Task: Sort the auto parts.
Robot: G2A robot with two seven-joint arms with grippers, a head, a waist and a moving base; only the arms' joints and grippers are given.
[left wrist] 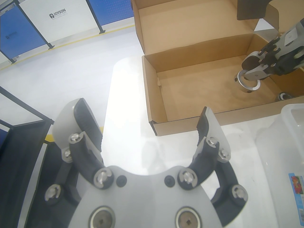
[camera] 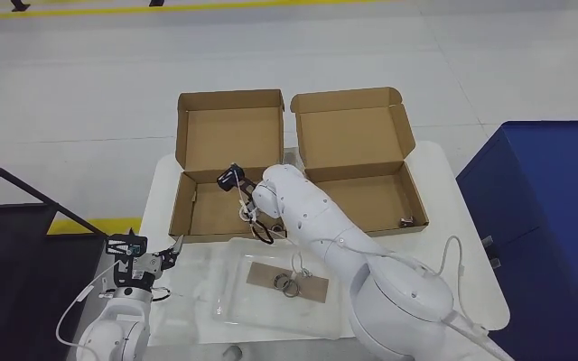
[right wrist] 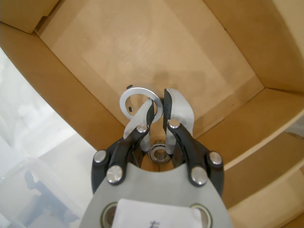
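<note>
The right end effector (right wrist: 158,110) is pinching a silver metal ring (right wrist: 139,91) by its rim, jaws nearly closed, low inside the brown cardboard box (right wrist: 166,36). This looks like placing, and the next move is probably releasing and lifting clear. The left end effector (left wrist: 143,110) is hanging wide open, empty.

The top view looks steeply down from above the arms, far enough off to take in the whole worktop (camera: 452,180) with the open left box (camera: 203,212) and right box (camera: 370,203). The left wrist view sits low behind the left hand (left wrist: 143,112) by the worktop's near left corner, facing across to the left box. The right wrist view looks close and almost straight down into that box, sharing its floor, the right hand (right wrist: 158,100) and the held metal ring (right wrist: 137,90) with the left wrist view.
</note>
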